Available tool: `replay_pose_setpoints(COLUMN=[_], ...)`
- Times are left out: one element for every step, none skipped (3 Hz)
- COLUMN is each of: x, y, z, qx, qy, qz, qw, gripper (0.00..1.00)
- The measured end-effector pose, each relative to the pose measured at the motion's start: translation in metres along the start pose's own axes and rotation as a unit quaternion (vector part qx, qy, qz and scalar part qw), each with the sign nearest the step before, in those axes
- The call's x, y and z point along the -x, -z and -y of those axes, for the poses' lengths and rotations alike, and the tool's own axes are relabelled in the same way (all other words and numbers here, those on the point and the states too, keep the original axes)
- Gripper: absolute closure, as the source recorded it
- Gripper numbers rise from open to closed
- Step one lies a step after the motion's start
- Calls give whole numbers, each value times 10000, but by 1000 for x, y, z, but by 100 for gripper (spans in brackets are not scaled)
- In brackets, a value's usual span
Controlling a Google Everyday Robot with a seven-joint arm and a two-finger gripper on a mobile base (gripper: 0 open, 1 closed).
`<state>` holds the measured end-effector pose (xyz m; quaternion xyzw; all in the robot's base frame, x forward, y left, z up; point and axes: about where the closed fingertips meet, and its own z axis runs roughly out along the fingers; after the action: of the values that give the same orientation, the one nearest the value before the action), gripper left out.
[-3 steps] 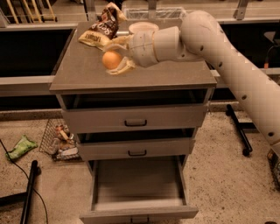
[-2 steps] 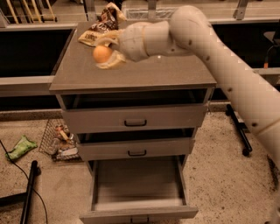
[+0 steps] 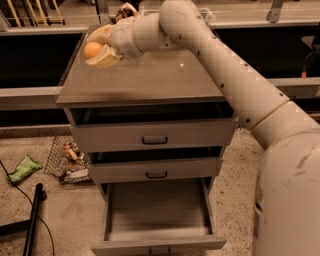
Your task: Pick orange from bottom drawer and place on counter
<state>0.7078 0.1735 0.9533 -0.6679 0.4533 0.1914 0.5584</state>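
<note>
The orange (image 3: 92,50) is held between the cream fingers (image 3: 106,61) of my gripper (image 3: 96,51), over the far left part of the counter (image 3: 150,82). The gripper is shut on it. I cannot tell whether the orange touches the counter top. My arm reaches in from the right across the counter. The bottom drawer (image 3: 157,215) stands pulled out below, and its inside is bare.
A snack bag (image 3: 125,10) lies at the counter's back edge behind my wrist. The top and middle drawers (image 3: 155,135) are slightly open. A wire basket with wrappers (image 3: 67,160), a green packet (image 3: 22,168) and a dark pole (image 3: 32,220) lie on the floor at left.
My gripper has carried the orange left and farther back over the counter. The drawers have not moved.
</note>
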Motion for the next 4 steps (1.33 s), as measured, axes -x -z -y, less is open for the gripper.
replay_pose_setpoints(x=[0, 1, -18, -36], y=[-5, -14, -30, -42], z=[-2, -3, -5, -7], qx=[33, 6, -139, -155], qy=[-176, -460, -1147, -1667], qz=[-1, -15, 36, -58], qw=[9998, 9989, 9933, 9859], gripper=[100, 100, 100, 100])
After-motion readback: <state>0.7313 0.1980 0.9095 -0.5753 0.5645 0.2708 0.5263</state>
